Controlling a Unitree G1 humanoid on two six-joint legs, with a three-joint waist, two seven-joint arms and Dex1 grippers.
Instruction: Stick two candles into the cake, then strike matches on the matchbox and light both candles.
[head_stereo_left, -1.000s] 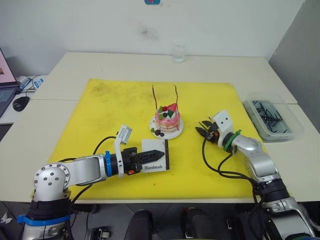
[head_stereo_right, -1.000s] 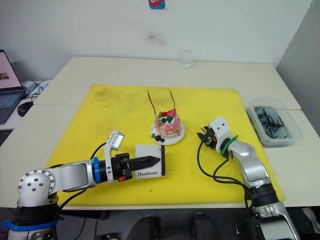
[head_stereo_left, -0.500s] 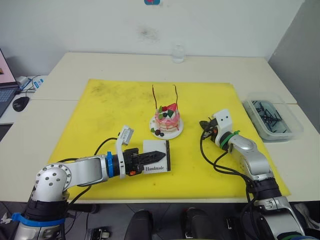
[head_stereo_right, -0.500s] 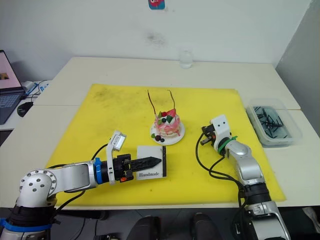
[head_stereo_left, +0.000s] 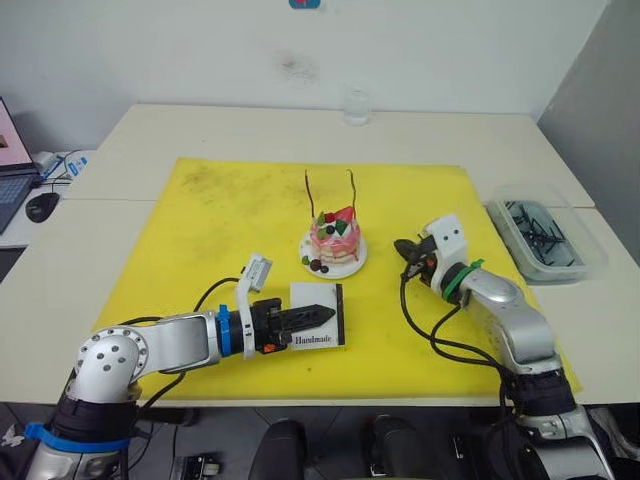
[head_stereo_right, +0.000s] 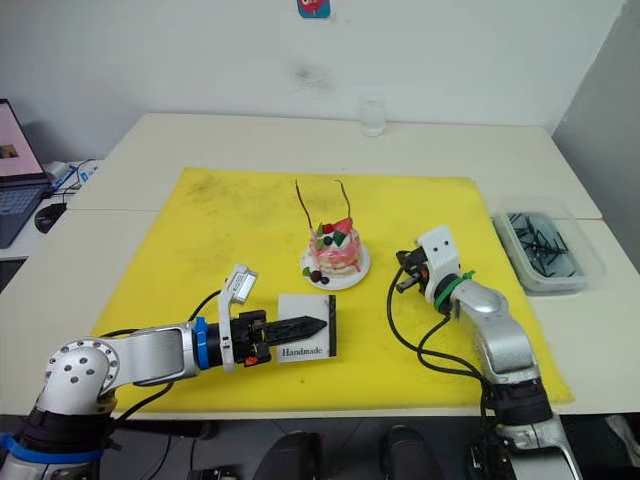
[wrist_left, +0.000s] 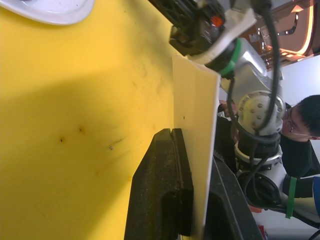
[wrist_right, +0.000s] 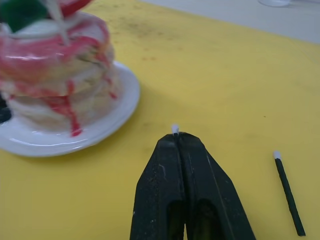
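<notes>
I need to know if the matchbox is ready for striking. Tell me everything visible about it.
The flat white rectangular matchbox printed "Handmade" in black has a black striking strip along its right edge. It sits at the yellow mat's front, in front of the pink cake, clamped between the left end effector's black fingers.

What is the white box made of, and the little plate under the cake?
The matchbox, held in the left gripper, looks like thin matte cardboard: flat, with printed black lettering and a thin pale edge in the left wrist view. The plate under the cake looks like glazed ceramic or glossy plastic: smooth, white and shiny. I can't tell which.
</notes>
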